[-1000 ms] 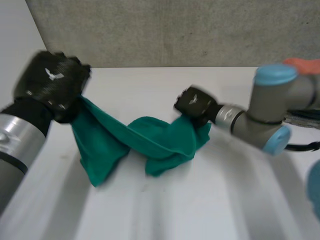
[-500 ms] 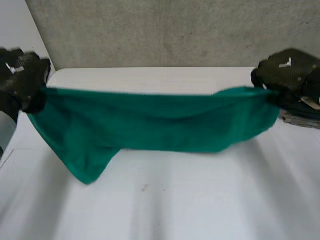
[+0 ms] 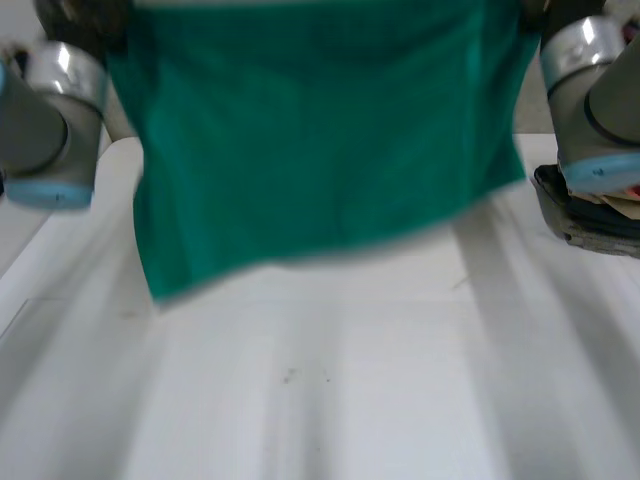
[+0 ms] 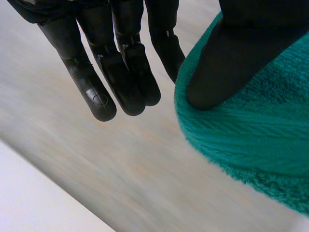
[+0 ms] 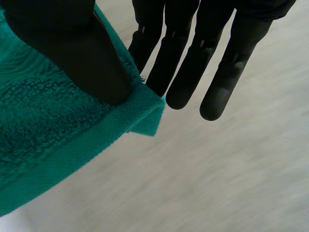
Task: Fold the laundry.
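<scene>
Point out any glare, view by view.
Head view: bright glints on the silver cuffs of the left arm and right arm; none on the towel. Left wrist view: faint sheen on fingers of the left robot hand. Right wrist view: same on the right robot hand.

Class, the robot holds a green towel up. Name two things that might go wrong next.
1. The right hand pinches the towel by just its corner tip, under the thumb; it may slip free.
2. The lower edge hangs slanted above the table, so it may land skewed.
</scene>
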Action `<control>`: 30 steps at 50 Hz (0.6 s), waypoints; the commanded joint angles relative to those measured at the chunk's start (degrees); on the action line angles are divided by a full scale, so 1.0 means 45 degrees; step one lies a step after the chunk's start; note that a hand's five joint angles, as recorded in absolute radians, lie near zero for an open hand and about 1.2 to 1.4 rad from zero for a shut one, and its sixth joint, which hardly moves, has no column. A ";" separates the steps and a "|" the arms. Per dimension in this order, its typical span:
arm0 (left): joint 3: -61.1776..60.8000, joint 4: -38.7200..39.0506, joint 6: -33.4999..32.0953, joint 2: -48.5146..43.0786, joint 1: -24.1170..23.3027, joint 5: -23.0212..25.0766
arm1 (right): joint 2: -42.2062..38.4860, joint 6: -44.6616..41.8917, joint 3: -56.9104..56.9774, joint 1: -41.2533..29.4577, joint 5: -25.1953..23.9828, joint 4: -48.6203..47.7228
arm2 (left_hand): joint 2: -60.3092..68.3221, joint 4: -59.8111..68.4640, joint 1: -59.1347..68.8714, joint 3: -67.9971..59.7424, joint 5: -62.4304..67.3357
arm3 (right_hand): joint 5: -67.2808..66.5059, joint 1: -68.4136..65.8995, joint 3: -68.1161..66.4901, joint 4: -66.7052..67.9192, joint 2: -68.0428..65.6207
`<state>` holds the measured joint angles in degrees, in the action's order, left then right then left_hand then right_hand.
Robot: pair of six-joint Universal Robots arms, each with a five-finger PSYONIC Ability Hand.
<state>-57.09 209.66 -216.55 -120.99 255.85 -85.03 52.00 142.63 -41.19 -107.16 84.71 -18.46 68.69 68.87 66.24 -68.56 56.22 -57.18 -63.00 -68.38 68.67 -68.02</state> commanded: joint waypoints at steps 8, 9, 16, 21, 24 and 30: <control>-0.0885 0.1789 0.1735 0.0968 0.0077 -0.0089 | 0.0769 0.1176 -0.1451 0.0024 0.0355 -0.3261 | 0.2513 0.2473 0.3059 -0.2543 0.3062 | -0.2849 -0.3778 -0.2582 0.2518 -0.2662; -0.1138 0.1710 0.1735 0.0968 0.0116 -0.0108 | 0.0711 0.1176 -0.1684 0.0024 0.0258 -0.3087 | 0.2513 0.2473 0.3059 -0.2543 0.3062 | -0.2849 -0.3778 -0.2582 0.2518 -0.2662; -0.3678 0.1690 0.1716 0.0656 0.0156 0.0028 | -0.0148 0.1176 -0.2857 0.0082 -0.1050 -0.1992 | 0.2513 0.2473 0.3059 -0.2543 0.3062 | -0.2849 -0.3778 -0.2582 0.2518 -0.2662; -0.4753 0.1496 0.1696 -0.0397 -0.0020 -0.0011 | -0.1337 0.0981 -0.4008 0.0083 -0.1364 -0.0667 | 0.2513 0.2473 0.3059 -0.2543 0.3062 | -0.2849 -0.3778 -0.2582 0.2518 -0.2662; -0.5533 0.1281 0.1618 -0.0926 -0.0156 -0.0011 | -0.1789 0.0961 -0.4381 0.0044 -0.1345 0.0174 | 0.2513 0.2473 0.3059 -0.2543 0.3062 | -0.2849 -0.3778 -0.2582 0.2518 -0.2662; -0.7561 0.0889 0.1637 -0.0733 -0.0489 0.0067 | -0.1576 0.1078 -0.5221 0.0160 -0.1423 0.2674 | 0.2513 0.2473 0.3059 -0.2543 0.3062 | -0.2849 -0.3778 -0.2582 0.2518 -0.2662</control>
<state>-83.26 215.08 -209.19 -124.63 254.89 -84.98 44.24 147.01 -61.57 -106.90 78.36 -15.70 68.73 68.88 66.24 -68.56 56.22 -57.57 -63.00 -68.39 68.69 -68.02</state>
